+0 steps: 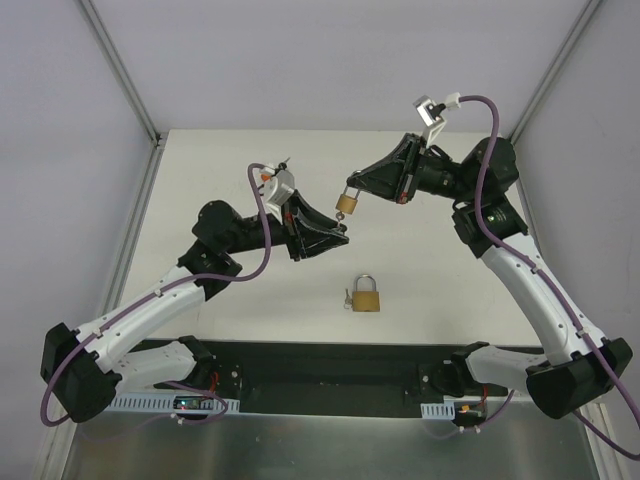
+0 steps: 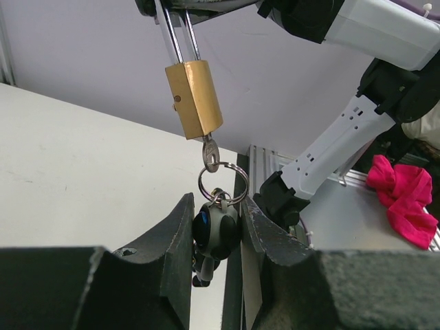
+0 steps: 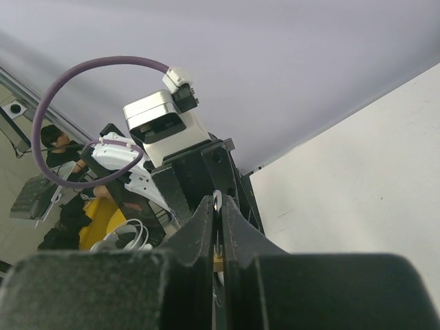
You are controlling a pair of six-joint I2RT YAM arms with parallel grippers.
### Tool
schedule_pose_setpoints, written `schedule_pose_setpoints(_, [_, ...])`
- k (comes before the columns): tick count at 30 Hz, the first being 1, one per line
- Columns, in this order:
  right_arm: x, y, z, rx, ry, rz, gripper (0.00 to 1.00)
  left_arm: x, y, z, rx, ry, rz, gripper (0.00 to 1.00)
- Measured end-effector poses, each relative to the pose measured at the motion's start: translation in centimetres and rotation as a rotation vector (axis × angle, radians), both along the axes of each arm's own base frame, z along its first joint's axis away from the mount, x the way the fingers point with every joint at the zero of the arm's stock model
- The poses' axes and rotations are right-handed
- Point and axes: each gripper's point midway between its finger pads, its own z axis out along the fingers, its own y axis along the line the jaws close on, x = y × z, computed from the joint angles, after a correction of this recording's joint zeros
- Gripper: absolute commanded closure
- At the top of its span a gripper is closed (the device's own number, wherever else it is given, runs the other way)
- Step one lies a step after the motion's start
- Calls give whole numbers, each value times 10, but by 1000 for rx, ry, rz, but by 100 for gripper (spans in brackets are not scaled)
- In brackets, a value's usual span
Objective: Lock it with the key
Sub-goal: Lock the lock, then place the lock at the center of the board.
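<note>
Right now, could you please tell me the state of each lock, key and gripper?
Hanging padlock: airborne, held by shackle.
Key: inserted in its underside.
Key fob: clamped, linked to key's ring.
Table padlock: lying flat, shackle closed.
Left gripper: shut on key fob.
Right gripper: shut on hanging padlock.

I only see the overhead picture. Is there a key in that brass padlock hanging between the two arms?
Observer: Yes. The left wrist camera shows the key sitting in the bottom of the padlock.
Visitor: So what is the left claw holding?
Observer: The left gripper pinches a dark fob that dangles under the key.
Visitor: And the right one?
Observer: Its wrist camera shows the right gripper shut on the shackle, fingers almost touching.
</note>
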Motion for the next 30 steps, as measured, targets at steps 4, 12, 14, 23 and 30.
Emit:
schedule_pose_setpoints(4, [2,1,-2,-3,5,2,99,-2,2,-2,-6,8,5,100])
schedule_pose_setpoints(12, [17,8,-3,-9,31,10,99,-8,5,-27,26,82,-14,100])
schedule_pose_setpoints(14, [18,8,-4,-13,35,16,99,-10,5,-33,35,100,-18,100])
schedule_pose_setpoints(23, [20,9,-9,-30,50,36,99,-17,12,-42,49,137,-14,100])
schedule_pose_setpoints(30, [34,14,-44,-112,117,34,99,-6,18,-50,78,165,80,100])
